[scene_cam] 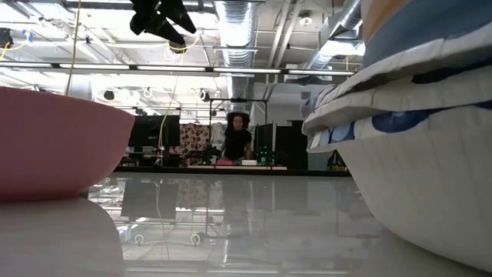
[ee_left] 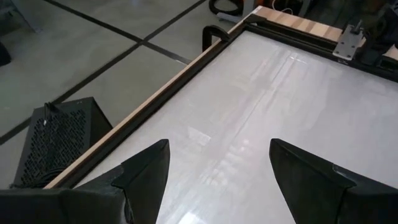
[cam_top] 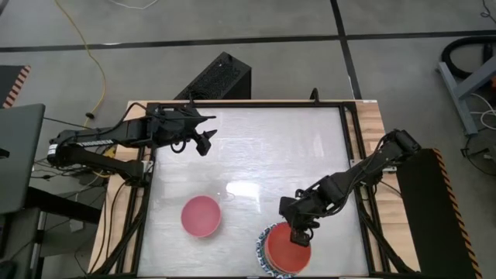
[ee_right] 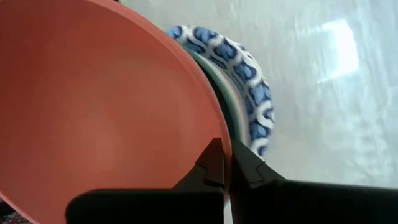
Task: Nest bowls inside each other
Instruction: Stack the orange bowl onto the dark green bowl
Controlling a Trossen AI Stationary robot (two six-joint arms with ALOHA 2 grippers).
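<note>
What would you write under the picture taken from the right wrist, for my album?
The right tool pinches the red bowl's rim above the blue-patterned bowl.

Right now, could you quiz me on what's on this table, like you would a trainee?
1. True or false: the pink bowl sits in the stack.
2. The right gripper is pinching: A) the red bowl's rim, B) the pink bowl, C) nothing?
3. Fill in: the left gripper hangs above the table, fingers ____.

Key: 1 false, it stands alone; 2 A; 3 open.
</note>
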